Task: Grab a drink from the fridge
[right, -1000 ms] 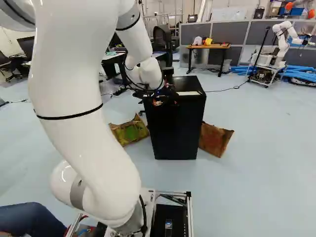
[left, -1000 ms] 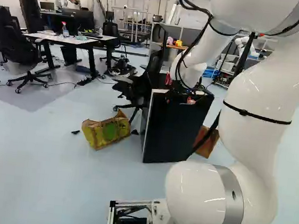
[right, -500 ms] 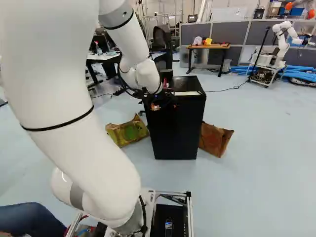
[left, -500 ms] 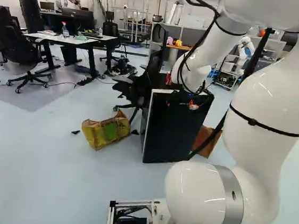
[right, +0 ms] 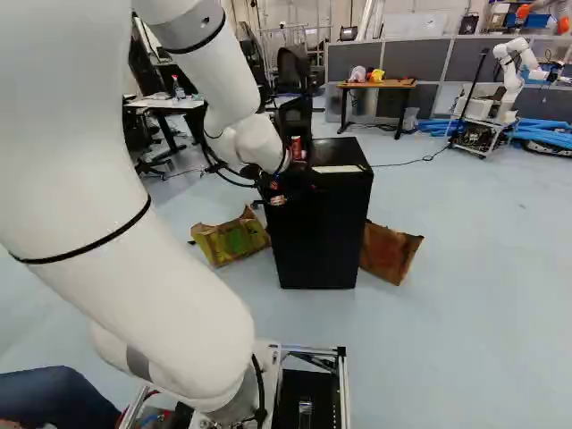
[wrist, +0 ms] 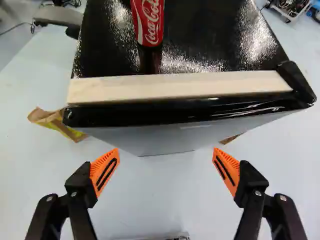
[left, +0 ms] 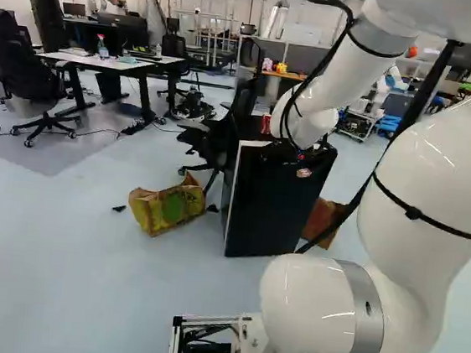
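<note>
My gripper [right: 277, 198] is at the front of the black fridge [right: 322, 234], near its top edge, in the right base view. In the wrist view the gripper [wrist: 165, 172] stands open, its orange pads wide apart with nothing between them. Ahead of the fingers is the fridge's glossy black top [wrist: 212, 35], with a pale strip [wrist: 180, 86] along its near edge. A red cola can [wrist: 148, 22] stands on that top, beyond the strip and slightly to one side of the gripper's midline. The fridge looks closed; its inside is hidden.
A yellow-green bag or box [left: 167, 209] and a brown box [right: 390, 253] lie on the floor at either side of the fridge. An office chair [left: 223, 133] stands close behind it. Another robot [right: 509, 80] is farther back. A person's leg [right: 54, 396] is near the base.
The arm has shifted, its wrist moving left in the right base view and right in the left one, with the gripper a little higher. More of the can shows. The base has stayed put.
</note>
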{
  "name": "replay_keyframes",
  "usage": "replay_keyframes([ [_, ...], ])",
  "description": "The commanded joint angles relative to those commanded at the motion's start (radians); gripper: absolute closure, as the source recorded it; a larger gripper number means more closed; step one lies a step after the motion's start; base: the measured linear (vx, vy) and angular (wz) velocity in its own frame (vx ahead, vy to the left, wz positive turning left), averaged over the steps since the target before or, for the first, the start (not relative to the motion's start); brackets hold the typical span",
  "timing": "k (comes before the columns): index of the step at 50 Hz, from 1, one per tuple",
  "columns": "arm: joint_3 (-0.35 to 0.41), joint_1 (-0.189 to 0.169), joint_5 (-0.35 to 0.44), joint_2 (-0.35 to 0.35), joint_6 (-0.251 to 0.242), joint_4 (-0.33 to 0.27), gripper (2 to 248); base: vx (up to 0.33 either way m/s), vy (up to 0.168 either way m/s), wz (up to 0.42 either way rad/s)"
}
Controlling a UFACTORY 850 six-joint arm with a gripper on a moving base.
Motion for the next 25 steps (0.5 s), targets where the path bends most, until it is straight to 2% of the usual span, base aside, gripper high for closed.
replay_keyframes([
  [25,0.001,0.001,0.263,0.001,0.000,0.050,3,0.000,0.000,0.000],
])
